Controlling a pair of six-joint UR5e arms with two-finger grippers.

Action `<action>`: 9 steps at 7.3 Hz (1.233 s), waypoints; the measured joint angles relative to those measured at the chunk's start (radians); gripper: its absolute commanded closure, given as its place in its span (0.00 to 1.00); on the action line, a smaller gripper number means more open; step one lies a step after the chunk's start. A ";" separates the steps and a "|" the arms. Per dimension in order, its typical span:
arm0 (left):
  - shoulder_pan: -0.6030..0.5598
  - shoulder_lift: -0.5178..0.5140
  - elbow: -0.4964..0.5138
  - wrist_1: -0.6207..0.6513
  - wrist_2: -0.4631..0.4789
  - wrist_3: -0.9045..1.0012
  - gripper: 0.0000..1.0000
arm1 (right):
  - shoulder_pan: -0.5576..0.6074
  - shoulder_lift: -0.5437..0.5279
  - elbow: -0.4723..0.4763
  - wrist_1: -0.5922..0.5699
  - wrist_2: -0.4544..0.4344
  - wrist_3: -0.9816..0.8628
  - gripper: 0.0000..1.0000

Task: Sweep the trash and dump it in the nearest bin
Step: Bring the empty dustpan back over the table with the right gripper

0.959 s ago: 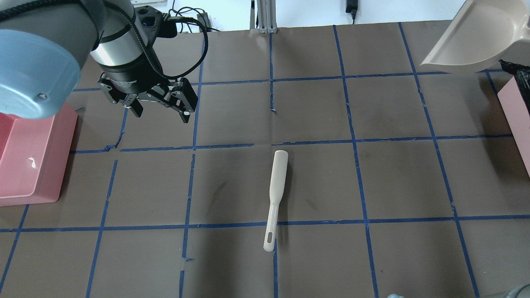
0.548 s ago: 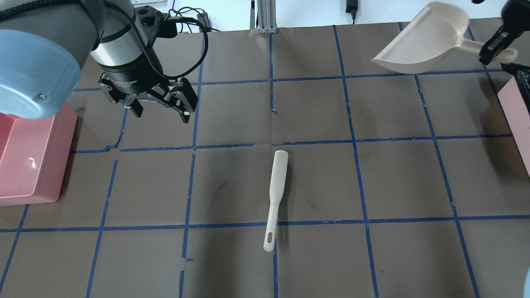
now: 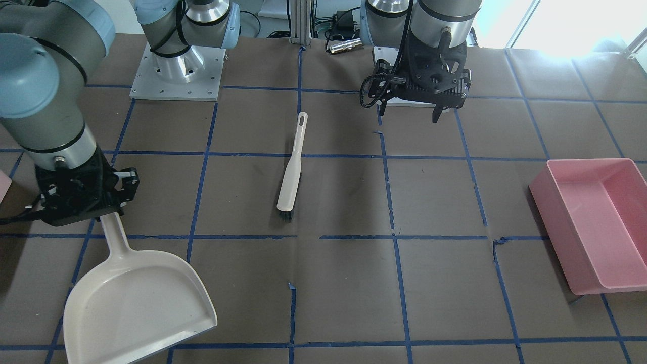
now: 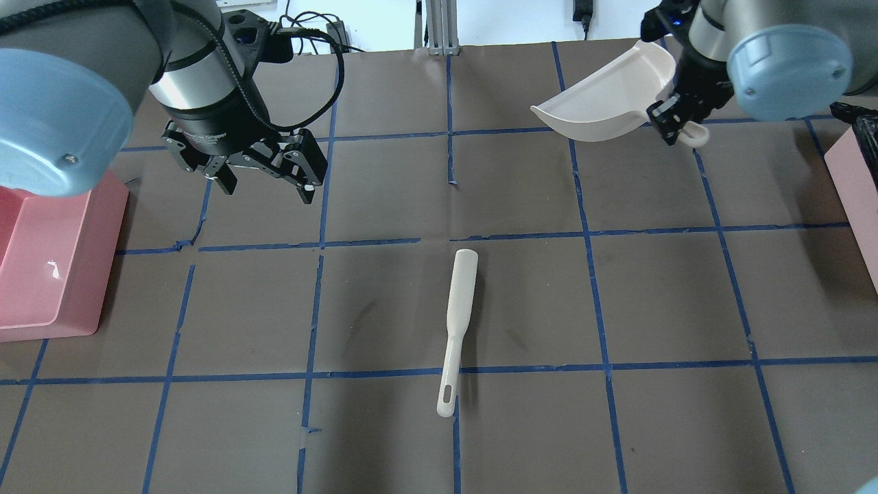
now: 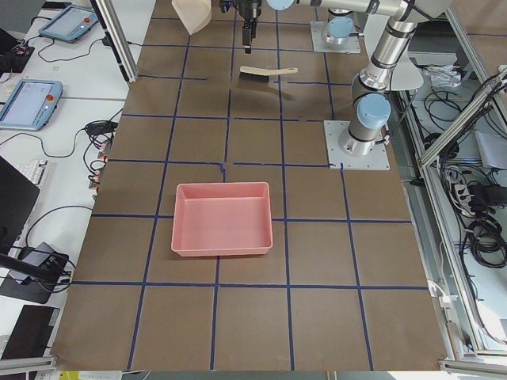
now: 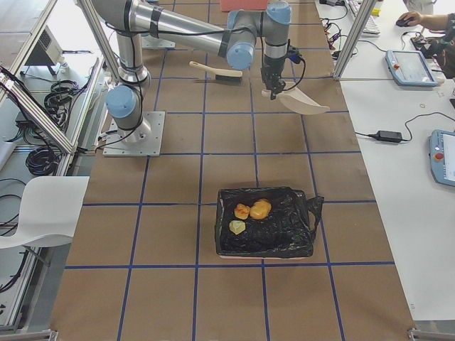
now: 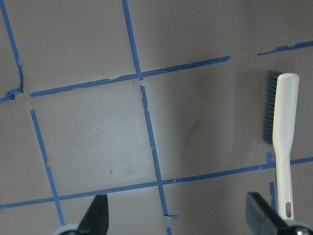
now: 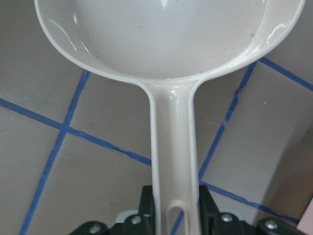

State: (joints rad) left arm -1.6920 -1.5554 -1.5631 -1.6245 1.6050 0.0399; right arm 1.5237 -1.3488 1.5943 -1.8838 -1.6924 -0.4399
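Observation:
Three lumps of trash (image 6: 251, 214) lie inside the bin (image 6: 266, 231), which is lined with a black bag; its pale pink side (image 4: 856, 180) shows at the table's right edge. My right gripper (image 4: 675, 127) is shut on the handle of a cream dustpan (image 4: 603, 103), held above the far right of the table with the pan tilted. In the right wrist view the dustpan (image 8: 166, 39) looks empty. My left gripper (image 4: 269, 192) hangs open over the far left, holding nothing. A cream brush (image 4: 458, 309) lies flat mid-table.
A large pink tub (image 4: 41, 261) stands at the table's left edge, below my left arm. Blue tape lines (image 4: 583, 206) grid the brown table. Cables and a power brick (image 4: 582, 14) lie beyond the far edge.
My right arm has carried the dustpan leftward from the far right corner, away from the bin, and turned it. The left gripper and the brush have not moved.

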 measured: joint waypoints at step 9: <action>-0.001 0.001 0.000 0.000 0.001 0.000 0.00 | 0.363 0.215 -0.008 -0.230 0.079 0.546 1.00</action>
State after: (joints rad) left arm -1.6935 -1.5539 -1.5631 -1.6245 1.6056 0.0402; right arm 1.8868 -1.1334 1.5866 -2.1142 -1.6135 0.1066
